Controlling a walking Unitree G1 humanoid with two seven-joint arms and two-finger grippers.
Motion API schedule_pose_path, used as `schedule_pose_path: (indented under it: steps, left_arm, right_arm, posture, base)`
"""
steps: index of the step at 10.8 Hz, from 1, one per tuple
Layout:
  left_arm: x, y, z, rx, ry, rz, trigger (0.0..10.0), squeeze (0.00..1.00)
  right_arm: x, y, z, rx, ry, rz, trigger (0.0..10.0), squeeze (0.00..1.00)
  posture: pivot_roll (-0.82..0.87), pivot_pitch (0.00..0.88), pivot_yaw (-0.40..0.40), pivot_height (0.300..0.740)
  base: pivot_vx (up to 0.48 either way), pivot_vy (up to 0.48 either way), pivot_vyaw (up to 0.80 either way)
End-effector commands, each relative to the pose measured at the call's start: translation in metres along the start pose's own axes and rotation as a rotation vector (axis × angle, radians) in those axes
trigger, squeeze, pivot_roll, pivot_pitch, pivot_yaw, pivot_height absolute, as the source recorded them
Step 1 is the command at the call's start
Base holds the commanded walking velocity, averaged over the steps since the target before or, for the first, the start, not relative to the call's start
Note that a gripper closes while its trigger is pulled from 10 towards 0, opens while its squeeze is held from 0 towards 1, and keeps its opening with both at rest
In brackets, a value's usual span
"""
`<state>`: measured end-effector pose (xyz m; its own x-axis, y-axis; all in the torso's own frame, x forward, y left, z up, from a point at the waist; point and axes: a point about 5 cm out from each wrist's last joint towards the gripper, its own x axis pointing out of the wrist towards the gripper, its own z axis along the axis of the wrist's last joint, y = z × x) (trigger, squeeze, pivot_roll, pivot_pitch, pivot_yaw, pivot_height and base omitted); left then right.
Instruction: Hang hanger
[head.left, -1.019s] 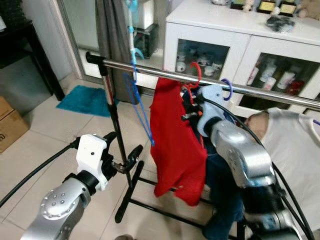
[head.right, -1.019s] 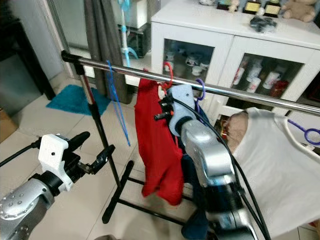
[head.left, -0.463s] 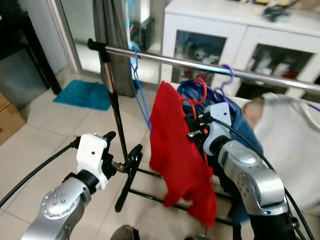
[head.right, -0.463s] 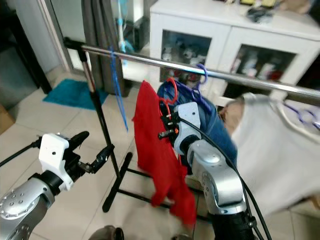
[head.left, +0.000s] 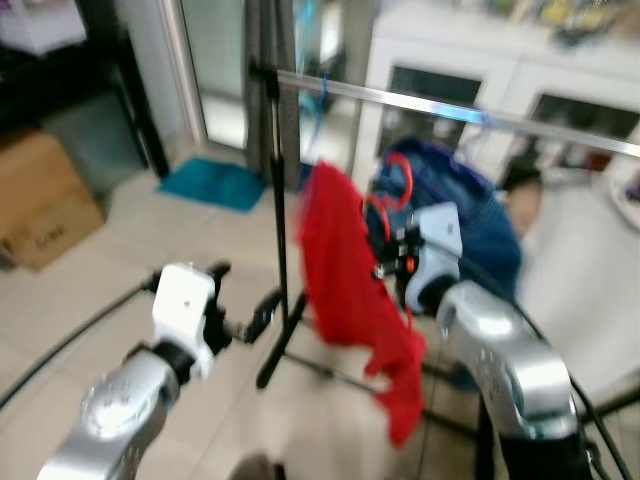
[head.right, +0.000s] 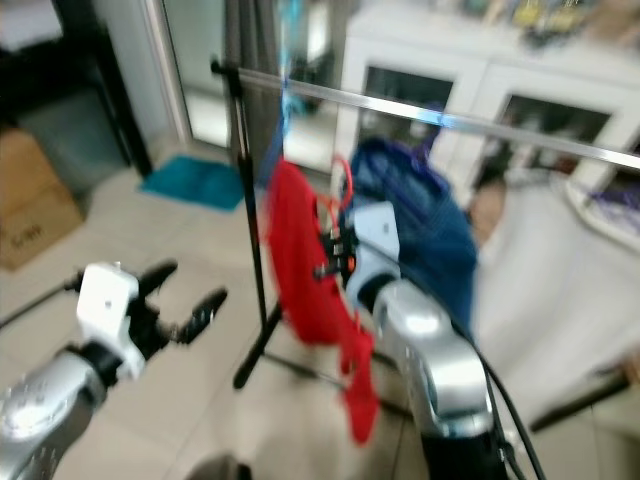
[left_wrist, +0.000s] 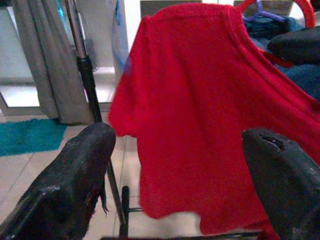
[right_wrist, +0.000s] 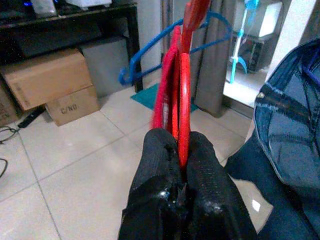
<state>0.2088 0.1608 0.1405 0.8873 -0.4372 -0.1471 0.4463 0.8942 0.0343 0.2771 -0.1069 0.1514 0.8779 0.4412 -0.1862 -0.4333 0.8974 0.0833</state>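
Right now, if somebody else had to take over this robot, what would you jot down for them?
Right gripper: shut on the red hanger, holding it with the red shirt below the rail.
Left gripper: open, holding nothing, out in front near the rack's upright pole.
On the rail: a blue hanger near the pole end, a blue garment beside the shirt.
Done: the hanger with the shirt is picked up and held.
Left: lift its hook over the rail, let go, draw the arm back. The head views are blurred, so check the hook's place first.
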Motion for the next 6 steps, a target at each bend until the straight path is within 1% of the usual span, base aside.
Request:
schedule_pose_path:
  steps: [1, 2, 3, 4, 5, 6]
  left_arm:
    - [0.001, -0.001, -0.001, -0.001, 0.006, -0.009, 10.0, 0.16]
    - [0.001, -0.001, -0.001, 0.001, 0.006, -0.008, 10.0, 0.15]
    - [0.005, -0.002, -0.001, -0.016, 0.013, -0.041, 10.0, 0.49]
    - [0.009, -0.003, 0.001, -0.01, 0.0, -0.072, 10.0, 0.93]
    - [0.017, -0.005, 0.005, 0.005, -0.022, -0.101, 10.0, 1.0]
    - [0.031, -0.006, 0.011, 0.053, -0.045, -0.119, 10.0, 1.0]
  right_arm:
    - [-0.002, -0.002, 0.009, -0.018, -0.033, 0.001, 0.0, 0.0]
    - [-0.002, -0.003, 0.008, -0.025, -0.027, 0.005, 0.0, 0.0]
    - [-0.001, 0.0, 0.007, -0.044, -0.023, 0.046, 0.0, 0.0]
    - [0.0, 0.003, 0.009, -0.048, -0.032, 0.083, 0.0, 0.0]
    - [0.0, 0.008, 0.011, -0.046, -0.048, 0.124, 0.0, 0.0]
    - [0.001, 0.013, 0.014, -0.046, -0.065, 0.17, 0.0, 0.0]
  posture:
    - [0.02, 0.0, 0.014, 0.74]
    - [0.02, 0.0, 0.013, 0.74]
    - [0.02, 0.0, 0.011, 0.74]
    - [0.02, 0.0, 0.006, 0.74]
    - [0.02, 0.0, 0.006, 0.74]
    - [0.02, 0.0, -0.007, 0.74]
  base:
    - [-0.244, 0.0, 0.0]
    - [0.0, 0.0, 0.0]
    - [0.0, 0.0, 0.0]
    - [0.0, 0.0, 0.0]
    - [0.0, 0.0, 0.0]
    - [0.0, 0.0, 0.0]
